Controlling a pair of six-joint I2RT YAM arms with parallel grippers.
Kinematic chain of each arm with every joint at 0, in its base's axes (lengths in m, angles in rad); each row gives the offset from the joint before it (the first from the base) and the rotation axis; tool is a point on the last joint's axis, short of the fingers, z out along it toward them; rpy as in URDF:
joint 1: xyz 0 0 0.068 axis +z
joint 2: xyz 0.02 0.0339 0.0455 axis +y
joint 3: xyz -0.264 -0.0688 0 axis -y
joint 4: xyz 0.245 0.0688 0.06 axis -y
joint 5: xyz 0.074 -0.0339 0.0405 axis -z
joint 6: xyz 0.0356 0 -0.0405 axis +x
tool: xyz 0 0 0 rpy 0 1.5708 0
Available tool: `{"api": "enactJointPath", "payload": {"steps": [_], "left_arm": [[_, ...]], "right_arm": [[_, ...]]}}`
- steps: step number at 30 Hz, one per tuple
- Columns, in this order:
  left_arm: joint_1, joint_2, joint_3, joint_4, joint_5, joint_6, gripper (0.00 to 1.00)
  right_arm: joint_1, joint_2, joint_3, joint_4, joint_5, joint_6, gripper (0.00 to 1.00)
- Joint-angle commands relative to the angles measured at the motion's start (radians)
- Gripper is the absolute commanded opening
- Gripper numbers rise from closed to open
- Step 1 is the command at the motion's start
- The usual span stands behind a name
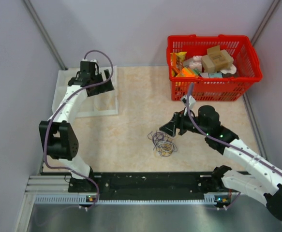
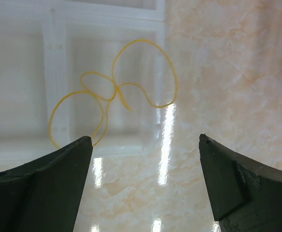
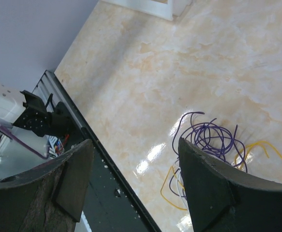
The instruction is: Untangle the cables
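The left gripper (image 2: 145,140) stands wide open and empty above a thin yellow wire (image 2: 115,89) lying looped in a white translucent tray (image 2: 58,48). The right gripper (image 3: 136,142), also spread and empty, hovers just beside a tangle of purple and yellow wires (image 3: 211,140) on the beige marbled tabletop (image 3: 179,58).

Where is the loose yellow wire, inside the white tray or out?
Mostly in: the yellow wire lies in the white tray, one loop crossing its rim onto the table.

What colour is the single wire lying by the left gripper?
The wire is yellow; the left wrist view shows it best.
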Motion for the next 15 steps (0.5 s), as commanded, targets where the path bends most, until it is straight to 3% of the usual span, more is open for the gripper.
{"api": "enactJointPath", "payload": {"steps": [1,3,6,10,13,15], "left_arm": [[0.075,-0.131,-0.083,-0.018,-0.165,-0.028,0.97],[0.144,-0.147,-0.123,0.007,-0.161,-0.053,0.97],[0.212,-0.1,-0.12,0.039,-0.031,-0.055,0.78],[0.23,0.014,-0.025,-0.027,0.07,-0.019,0.69],[0.23,0.043,-0.006,-0.029,0.04,0.042,0.46],[0.23,0.033,-0.029,-0.006,0.052,0.076,0.41]], "right_arm": [[-0.002,-0.001,-0.008,0.044,-0.016,0.009,0.7],[-0.002,0.002,-0.013,0.056,-0.02,0.011,0.7],[-0.002,0.016,-0.008,0.07,-0.028,0.012,0.7],[-0.002,0.031,0.003,0.088,-0.042,0.02,0.7],[-0.002,0.028,0.01,0.084,-0.046,0.02,0.7],[-0.002,0.026,0.013,0.073,-0.043,0.015,0.7]]}}
